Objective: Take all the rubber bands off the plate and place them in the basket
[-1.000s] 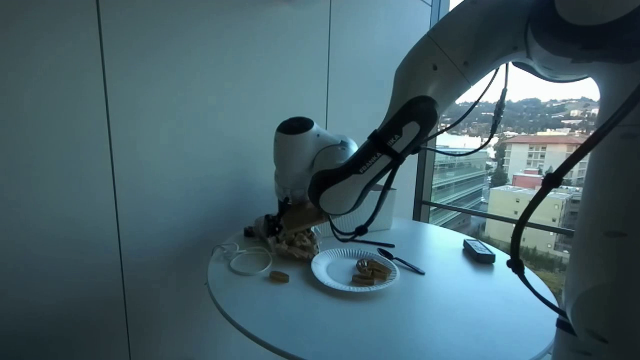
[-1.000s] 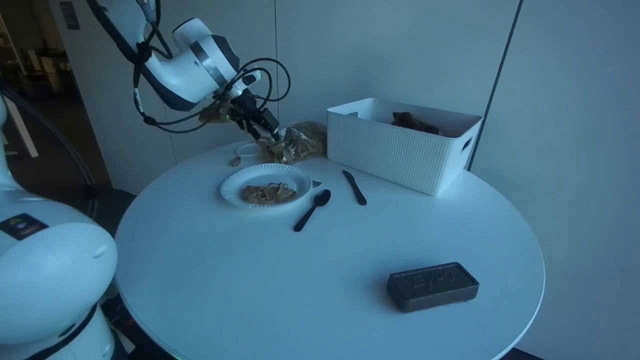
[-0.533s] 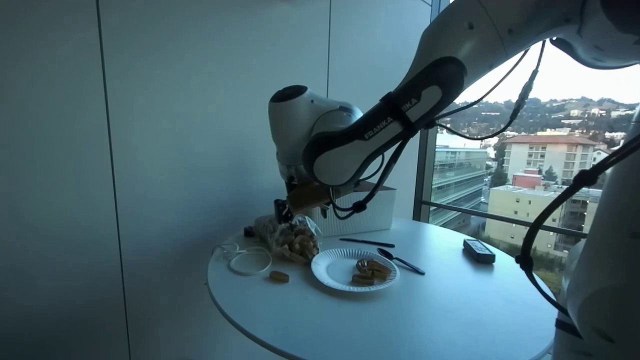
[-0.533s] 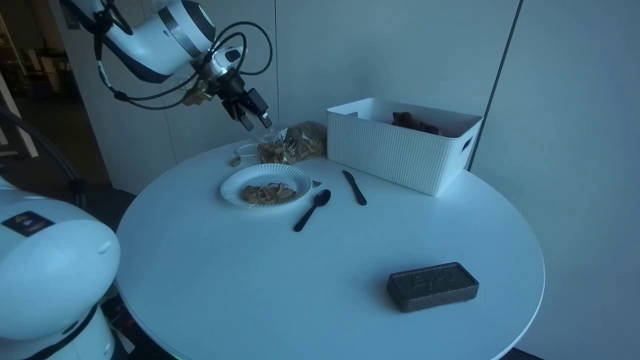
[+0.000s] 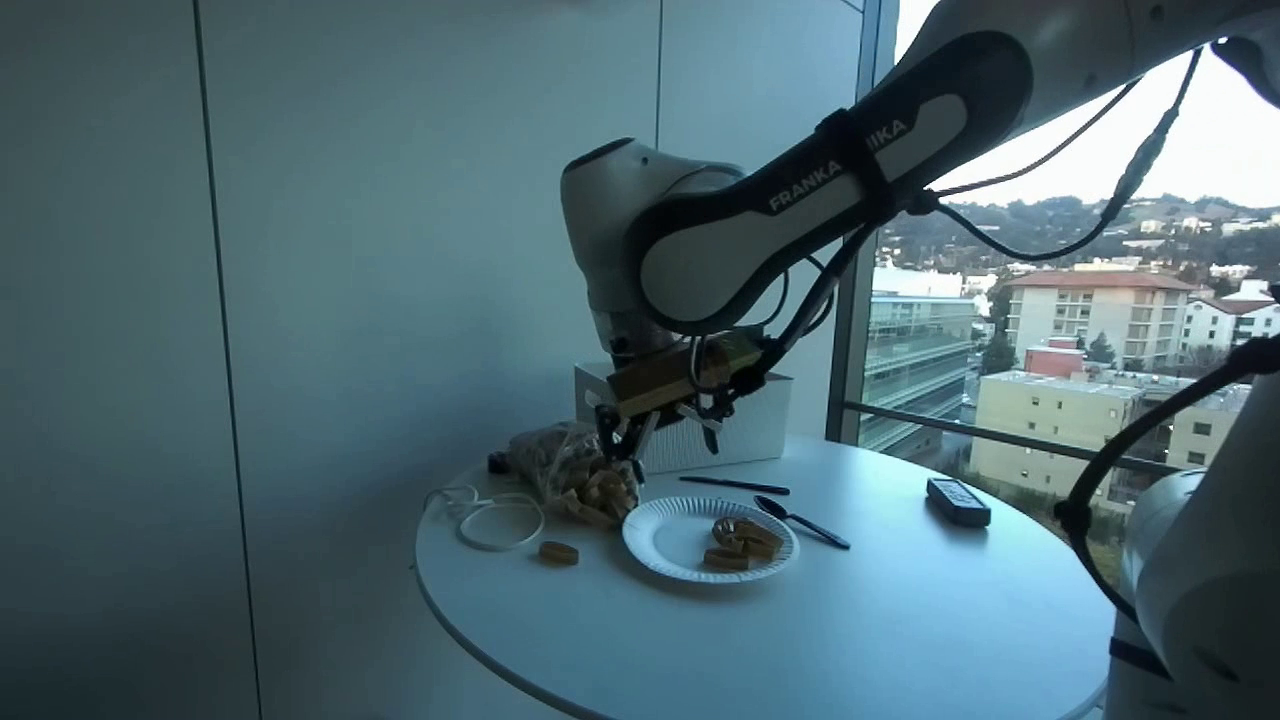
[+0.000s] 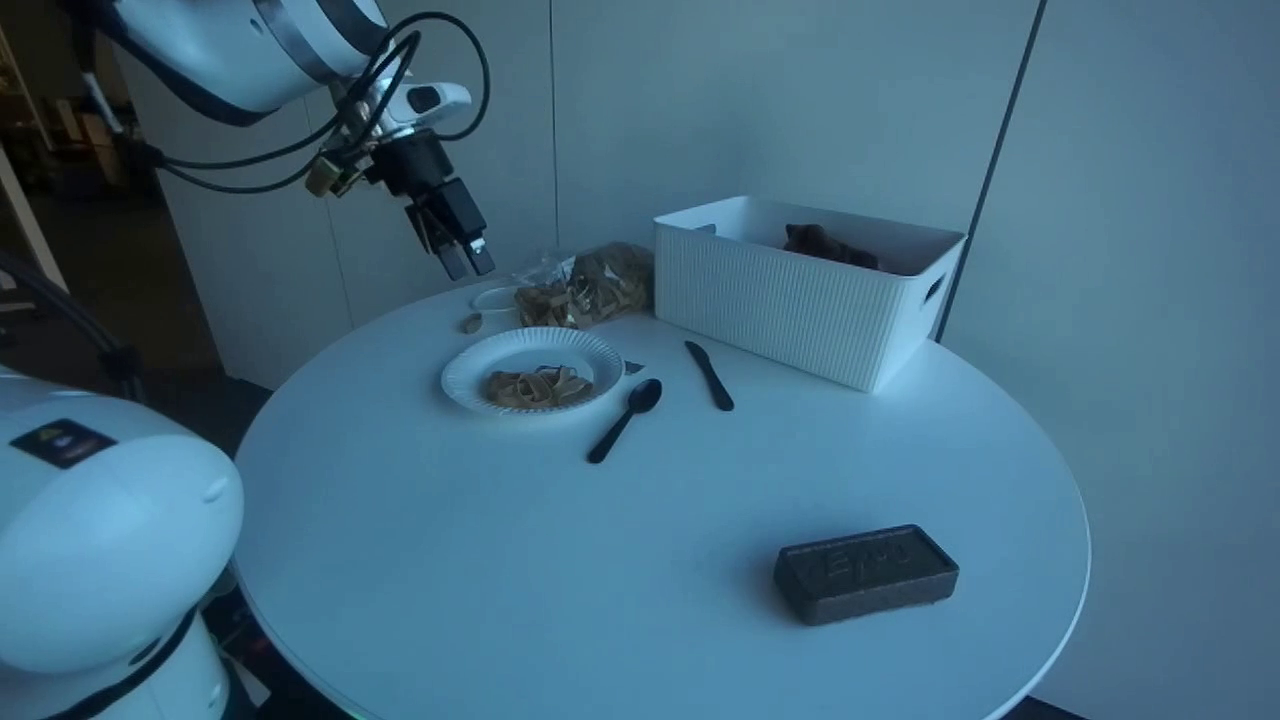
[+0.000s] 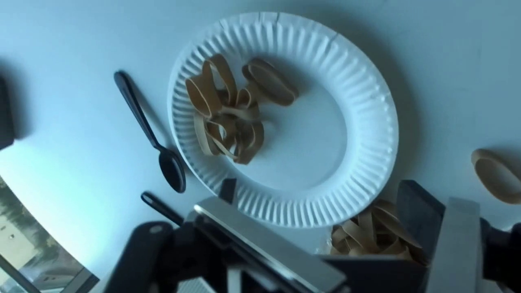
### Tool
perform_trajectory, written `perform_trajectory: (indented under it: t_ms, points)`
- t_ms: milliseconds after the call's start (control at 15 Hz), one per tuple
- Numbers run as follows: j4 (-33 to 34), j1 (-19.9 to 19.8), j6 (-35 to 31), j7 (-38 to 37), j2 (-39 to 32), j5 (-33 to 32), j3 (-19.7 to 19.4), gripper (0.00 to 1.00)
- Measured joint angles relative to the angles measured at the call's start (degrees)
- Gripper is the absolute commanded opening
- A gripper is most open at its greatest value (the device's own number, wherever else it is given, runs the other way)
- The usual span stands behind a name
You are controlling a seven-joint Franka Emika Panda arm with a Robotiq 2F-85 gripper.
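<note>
Several tan-brown rubber bands [image 7: 232,118] lie in a heap on one side of the white paper plate [image 7: 362,162]; the bands show in both exterior views [image 5: 742,545] [image 6: 540,387]. My gripper [image 7: 324,193] is open with nothing between its fingers. It hovers above the table near the plate and the bag, in both exterior views [image 5: 676,458] [image 6: 470,268]. A single loose band [image 7: 496,175] lies on the table beside the plate. The white ribbed box-shaped basket [image 6: 770,310] stands at the back, with a dark brown thing inside; it is partly behind my gripper in an exterior view [image 5: 740,425].
A clear bag of rubber bands [image 6: 610,280] lies between the plate and the basket. A black spoon [image 6: 628,415] and a black knife [image 6: 710,375] lie beside the plate. A pale ring-shaped thing [image 5: 500,520] is near the table edge. A dark block [image 6: 866,575] sits farther off.
My gripper has risen from beside the bag, moved away from it and turned, and now hangs open nearer the plate. The plate, its bands and the basket have not moved.
</note>
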State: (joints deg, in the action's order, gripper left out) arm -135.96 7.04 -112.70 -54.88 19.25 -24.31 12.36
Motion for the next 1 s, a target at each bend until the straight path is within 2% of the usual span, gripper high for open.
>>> perform_trajectory:
  t_ms: [333,667,800,1000]
  points:
    - [-3.75,-1.23,0.02,-1.09,4.02,1.33,-1.02,1.0]
    - [-4.2,-1.95,1.21,-0.21,3.34,0.9,-0.87,1.0]
    - [-5.15,-2.76,1.47,2.38,2.53,0.9,-1.34,1.0]
    - [-7.46,-3.31,2.43,10.07,2.21,1.11,-3.28,1.0]
